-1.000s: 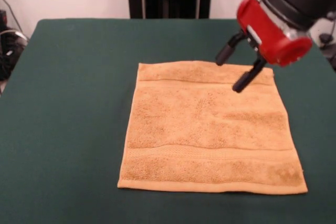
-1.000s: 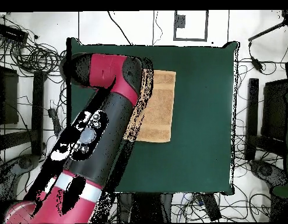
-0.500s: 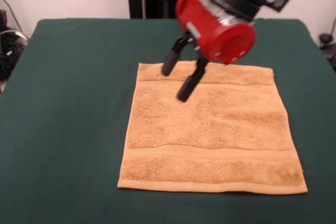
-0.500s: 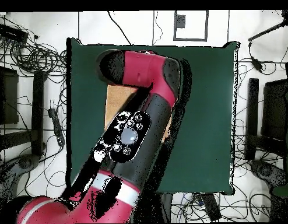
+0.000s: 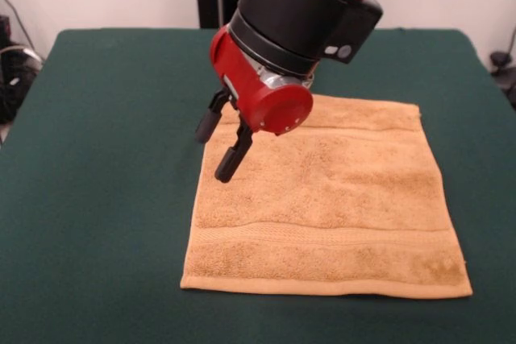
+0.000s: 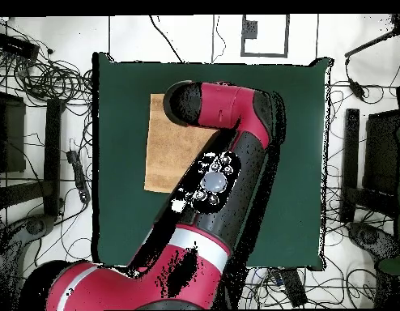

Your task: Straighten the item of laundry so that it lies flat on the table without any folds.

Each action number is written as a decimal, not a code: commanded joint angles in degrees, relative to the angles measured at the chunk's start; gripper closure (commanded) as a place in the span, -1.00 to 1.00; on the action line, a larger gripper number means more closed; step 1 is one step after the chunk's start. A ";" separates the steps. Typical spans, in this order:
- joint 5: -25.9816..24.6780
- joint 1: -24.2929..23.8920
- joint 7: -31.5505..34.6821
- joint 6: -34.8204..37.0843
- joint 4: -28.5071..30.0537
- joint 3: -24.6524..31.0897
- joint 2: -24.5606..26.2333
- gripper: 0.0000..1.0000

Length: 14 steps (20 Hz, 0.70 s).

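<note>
The towel [image 5: 326, 199] lies spread flat at mid-worktop [image 5: 97, 199]. The jaws are released and empty at its edge. Soft, limp terry: pinch hemmed corners, not the middle.

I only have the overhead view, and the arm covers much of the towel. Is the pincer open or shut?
Observer: Open. The front view shows the pincer with its two fingers apart.
Operator: Where is it over the towel?
Observer: At the towel's edge on that picture's left, near the far corner. I cannot tell whether it touches.
Operator: Any folds under the arm?
Observer: None visible. The towel lies flat on the table, though the pincer hides that far corner.
</note>
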 commanded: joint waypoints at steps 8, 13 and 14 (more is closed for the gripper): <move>-7.03 -0.76 -11.13 1.85 6.19 12.41 -2.51 -1.00; -9.02 -1.51 -10.15 1.05 6.83 13.75 -2.94 -1.00; -9.33 -1.88 -10.34 1.01 6.96 14.07 -3.27 -1.00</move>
